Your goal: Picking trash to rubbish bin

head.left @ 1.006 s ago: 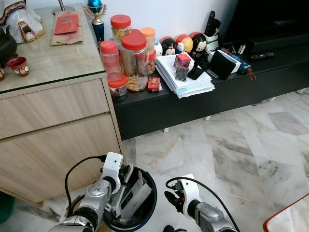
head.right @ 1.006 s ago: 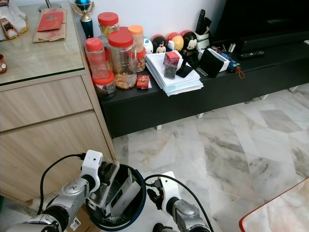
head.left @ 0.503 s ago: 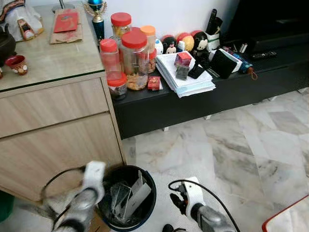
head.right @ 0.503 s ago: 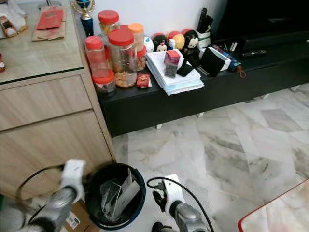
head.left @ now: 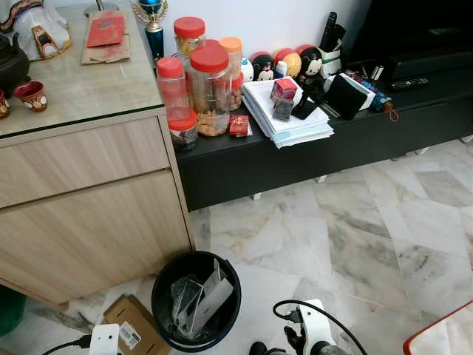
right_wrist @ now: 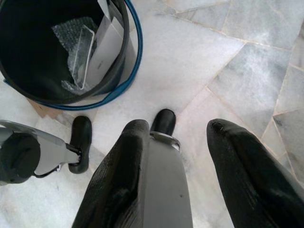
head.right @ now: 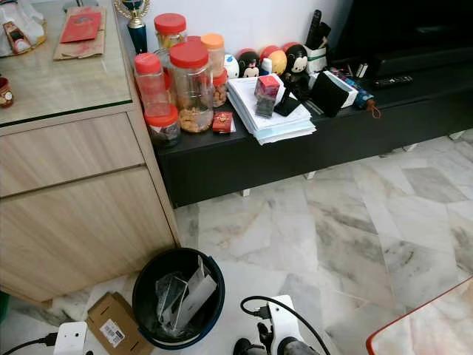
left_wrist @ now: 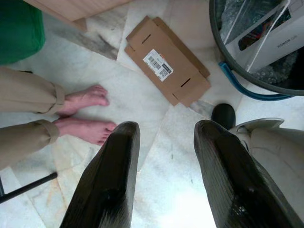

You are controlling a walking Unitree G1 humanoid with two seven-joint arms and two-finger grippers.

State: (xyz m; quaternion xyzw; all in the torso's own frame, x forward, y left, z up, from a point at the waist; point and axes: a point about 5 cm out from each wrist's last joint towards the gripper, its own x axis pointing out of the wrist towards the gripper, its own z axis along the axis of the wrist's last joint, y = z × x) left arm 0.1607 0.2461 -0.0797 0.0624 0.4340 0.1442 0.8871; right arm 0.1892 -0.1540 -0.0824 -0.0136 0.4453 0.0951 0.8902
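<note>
The black rubbish bin with a blue rim stands on the marble floor beside the wooden cabinet. Inside it lie a white box and clear bubble wrap. A flattened brown cardboard box with a barcode label lies on the floor to the bin's left. My left gripper hangs low over the floor near that cardboard, open and holding nothing. Just right of the bin, my right gripper also hangs open with nothing in it.
A person's bare feet stand on the floor near my left side, next to a green object. Jars, papers and toys crowd the low black TV bench. Open marble floor stretches to the right.
My left arm has come out of the bin and dropped to the picture's lower edge, leaving the white box and wrap inside. The right arm has sunk lower too.
</note>
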